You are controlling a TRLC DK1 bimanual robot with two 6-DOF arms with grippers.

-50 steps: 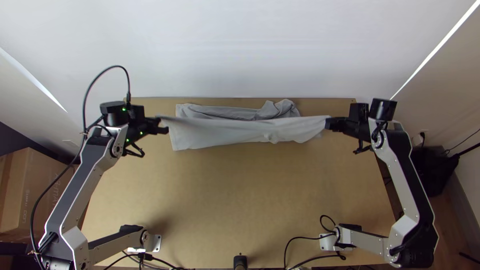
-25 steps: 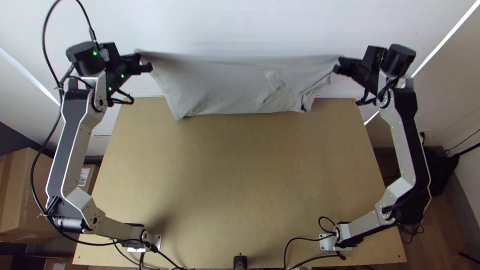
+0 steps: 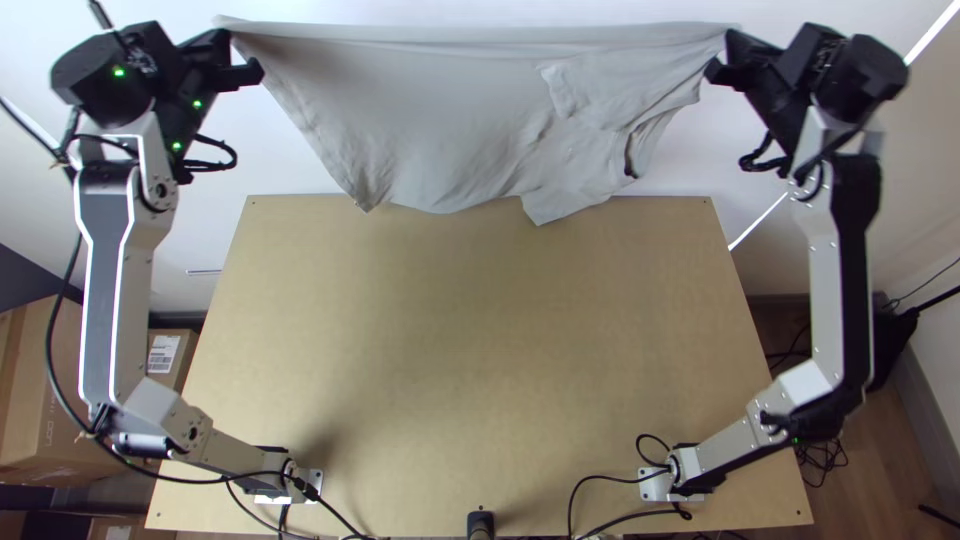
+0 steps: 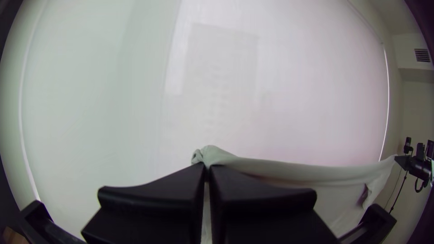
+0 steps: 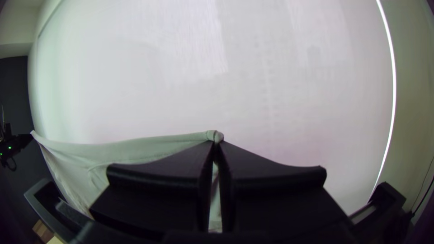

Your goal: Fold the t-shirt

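In the top view my left gripper (image 3: 240, 62) and my right gripper (image 3: 722, 62) hold up the light grey t-shirt (image 3: 440, 120) beyond the table's far edge. Its upper edge is stretched nearly straight between them, and the cloth hangs below with wrinkles and a loose flap toward the right. From the left wrist, my left gripper (image 4: 207, 169) is shut on one corner of the t-shirt (image 4: 289, 171). The right wrist view has my right gripper (image 5: 217, 147) shut on the opposite corner of the t-shirt (image 5: 135, 149).
The bare tabletop (image 3: 470, 370) lies below the raised cloth. A white wall (image 3: 400, 8) stands behind the far edge. Cardboard boxes (image 3: 45, 400) are left of the table, and dark cables (image 3: 620, 518) lie at its near edge.
Both grippers have risen and moved up the picture and farther apart, lifting the t-shirt off the table. More of the cloth hangs open, and a flap has dropped at the lower right.
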